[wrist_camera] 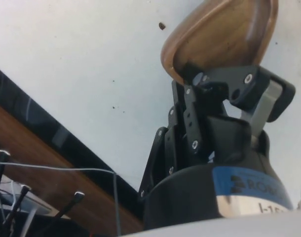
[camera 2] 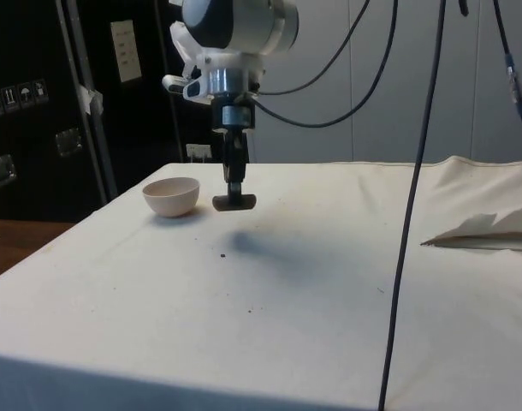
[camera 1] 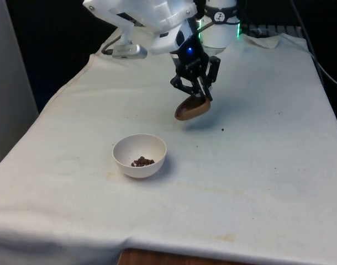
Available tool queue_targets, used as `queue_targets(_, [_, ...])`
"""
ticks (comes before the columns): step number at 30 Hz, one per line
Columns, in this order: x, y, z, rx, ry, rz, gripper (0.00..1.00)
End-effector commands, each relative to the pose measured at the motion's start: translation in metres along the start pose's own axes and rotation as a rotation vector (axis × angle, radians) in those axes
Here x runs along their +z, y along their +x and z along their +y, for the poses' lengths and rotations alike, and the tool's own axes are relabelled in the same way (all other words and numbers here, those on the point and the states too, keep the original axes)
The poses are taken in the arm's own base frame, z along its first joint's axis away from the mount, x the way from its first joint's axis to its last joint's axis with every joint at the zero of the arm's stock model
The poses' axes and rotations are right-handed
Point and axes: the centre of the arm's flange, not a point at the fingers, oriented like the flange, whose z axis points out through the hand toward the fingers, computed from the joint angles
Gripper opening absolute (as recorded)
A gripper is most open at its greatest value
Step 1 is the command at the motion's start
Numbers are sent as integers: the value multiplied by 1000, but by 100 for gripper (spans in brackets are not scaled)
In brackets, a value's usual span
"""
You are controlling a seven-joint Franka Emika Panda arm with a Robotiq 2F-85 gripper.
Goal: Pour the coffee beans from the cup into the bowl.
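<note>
A small brown wooden cup (camera 1: 192, 109) hangs just above the cloth, tipped on its side, with my gripper (camera 1: 200, 97) shut on its rim. In the side view the cup (camera 2: 234, 202) hangs under the gripper (camera 2: 234, 190), a short way from the bowl. The wrist view has the cup (wrist_camera: 224, 34) held between the fingers (wrist_camera: 205, 79), its inside bare of beans. A white bowl (camera 1: 140, 155) stands nearer the front edge, towards the front view's left of the cup, with a small heap of coffee beans (camera 1: 142, 162) in it. The bowl (camera 2: 171, 196) stands apart from the cup.
A single stray bean (camera 1: 222, 130) lies on the white cloth (camera 1: 257, 182) near the cup, also seen as a bean (wrist_camera: 162, 25) in the wrist view. A dark cable (camera 2: 411, 205) hangs down in the side view. Rumpled cloth (camera 2: 488, 227) lies at the table's far side.
</note>
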Motion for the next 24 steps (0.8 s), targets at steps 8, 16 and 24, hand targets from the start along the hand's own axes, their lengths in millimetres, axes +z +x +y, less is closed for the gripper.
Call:
queue_targets(8, [4,1,-7,-13,-55,-22,0])
queue_targets(16, [11,2,-13,-30,-100,-44,0])
queue_targets(24, [17,3,-19,-46,-141,-62,0])
